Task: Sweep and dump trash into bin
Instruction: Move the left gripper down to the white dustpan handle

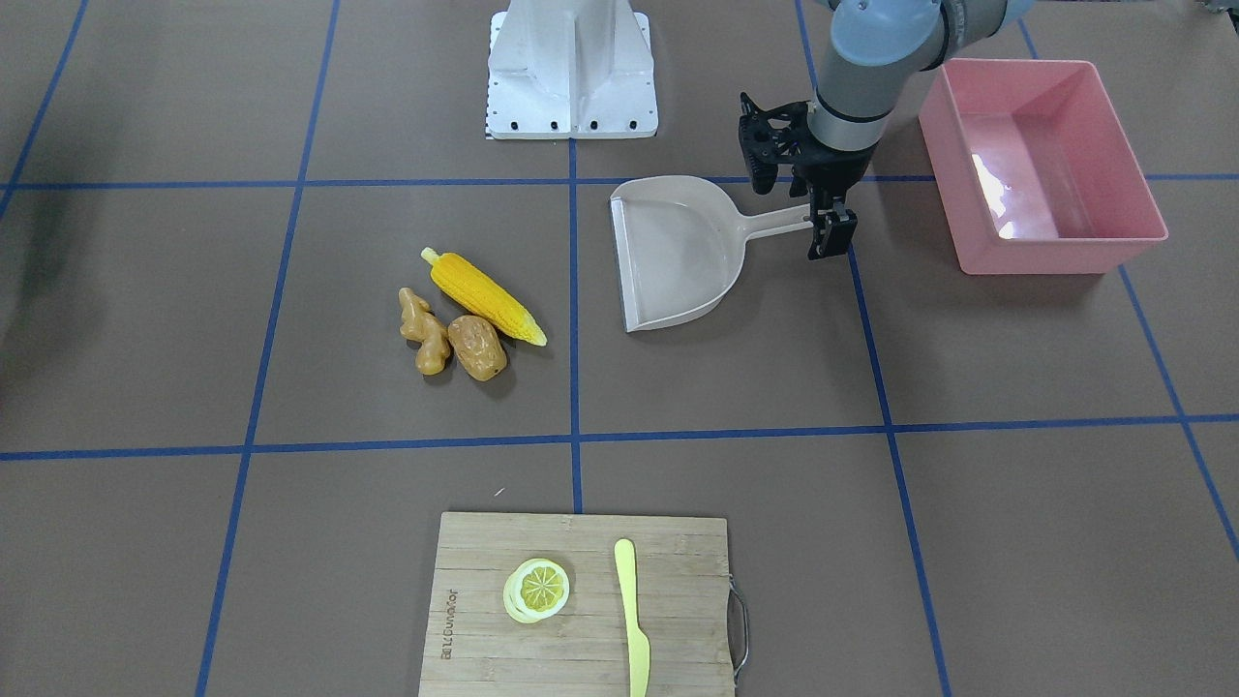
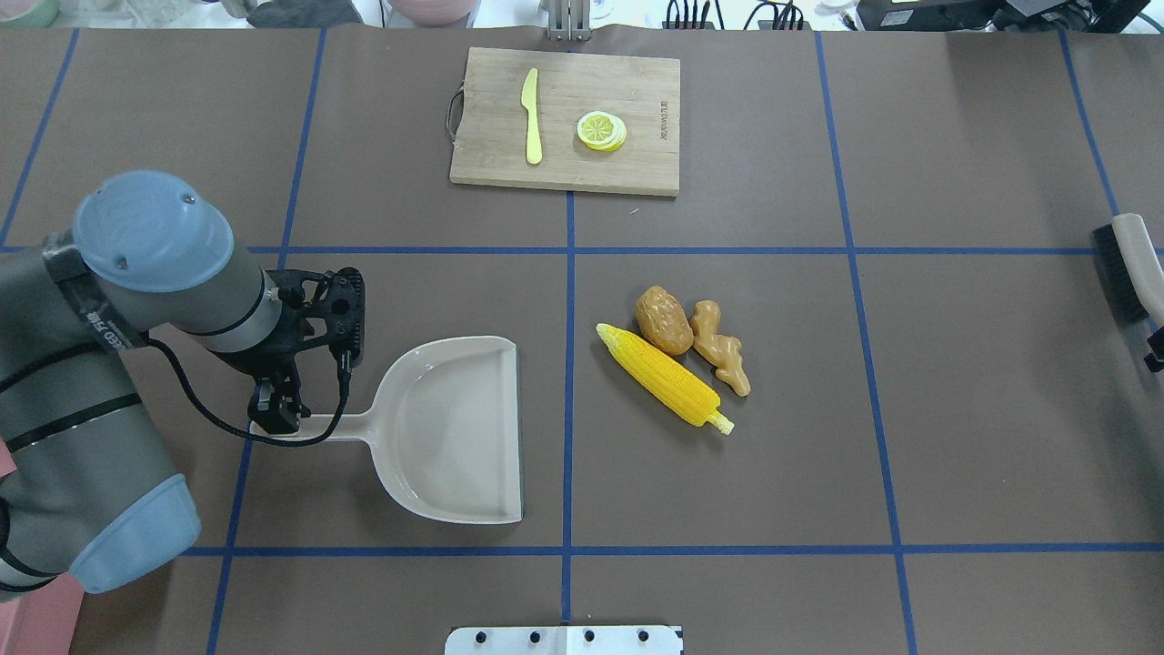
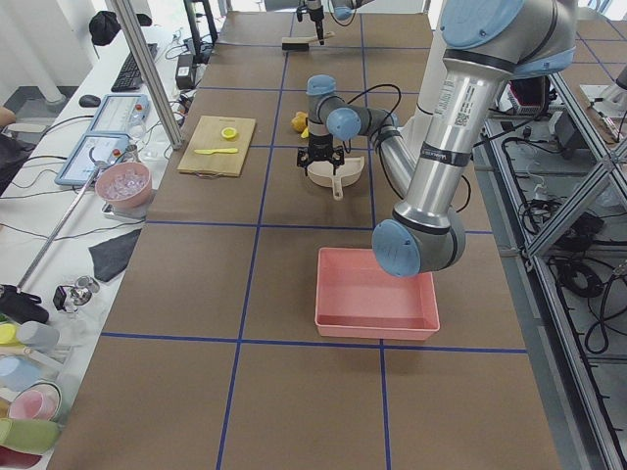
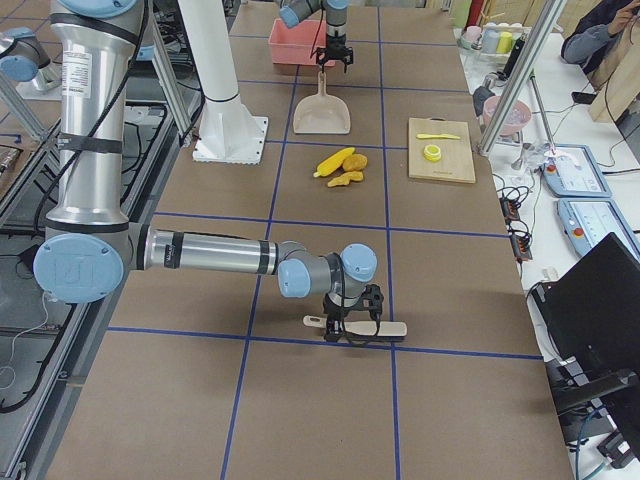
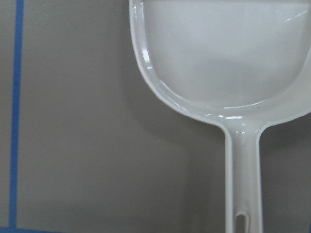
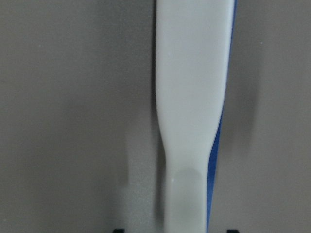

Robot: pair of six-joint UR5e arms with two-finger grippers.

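The trash lies in a cluster mid-table: a yellow corn cob [image 1: 484,295], a tan ginger root [image 1: 423,331] and a brown potato [image 1: 476,347]. A beige dustpan [image 1: 678,252] rests flat between the cluster and the pink bin [image 1: 1055,254], its mouth towards the trash. My left gripper [image 1: 832,234] points down at the end of the dustpan's handle [image 5: 243,184]; it looks open, with the handle off-centre by one finger. My right gripper [image 6: 175,230] stands open astride the handle of a brush [image 2: 1123,268] at the table's far right edge.
A bamboo cutting board [image 1: 678,600] with a lemon slice [image 1: 535,589] and a pale yellow knife [image 1: 634,620] sits at the operators' side. The robot's white base [image 1: 571,68] stands behind the dustpan. Desks with equipment line one side of the table.
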